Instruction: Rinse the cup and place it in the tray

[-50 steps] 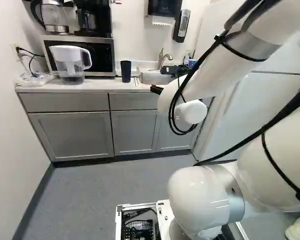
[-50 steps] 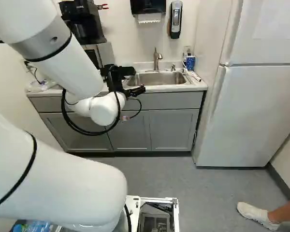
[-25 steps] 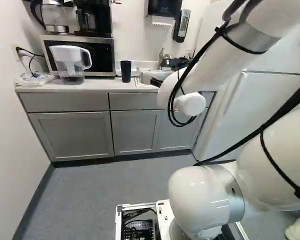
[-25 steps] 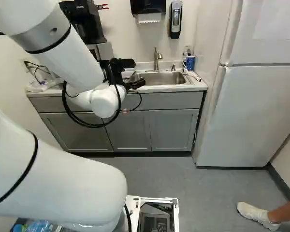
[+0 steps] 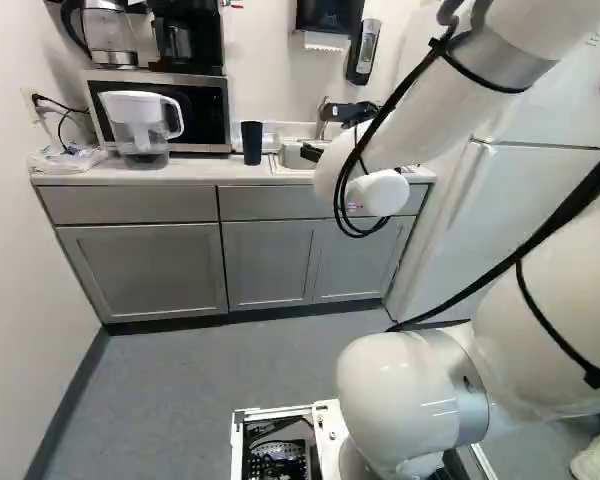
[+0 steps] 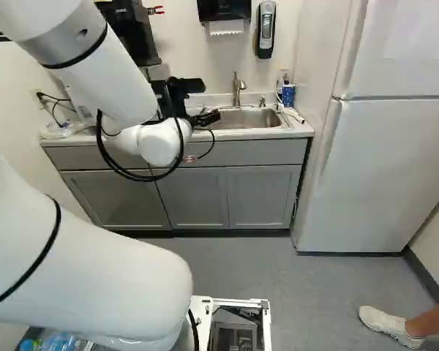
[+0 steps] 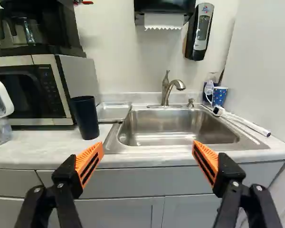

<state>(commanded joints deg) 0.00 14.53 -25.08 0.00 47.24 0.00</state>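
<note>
In the right base view my gripper (image 6: 207, 118) is held up in front of the sink (image 6: 247, 117). The wrist view shows the gripper (image 7: 148, 148) open, its orange pads wide apart and nothing between them. A dark, tapered cup (image 7: 85, 118) stands upright on the counter beside the microwave, ahead of one finger and apart from it; the left base view shows this cup (image 5: 252, 143) too. Beside the cup, next to the sink's edge, lies a shallow metal tray (image 7: 113, 112). Behind the basin rises the faucet (image 7: 169, 90).
A microwave (image 7: 32, 90) with a coffee maker on top and a water pitcher (image 5: 140, 130) stand on the cup's far side from the sink. Past the basin are a brush (image 7: 242, 121) and a blue patterned cup (image 7: 219, 96). The refrigerator (image 6: 380, 175) stands beside the counter.
My arm's wrist and gripper have risen a little, and the gripper has kept about the same tilt. Its fingers are still empty. The base, cup and counter things have not shifted.
</note>
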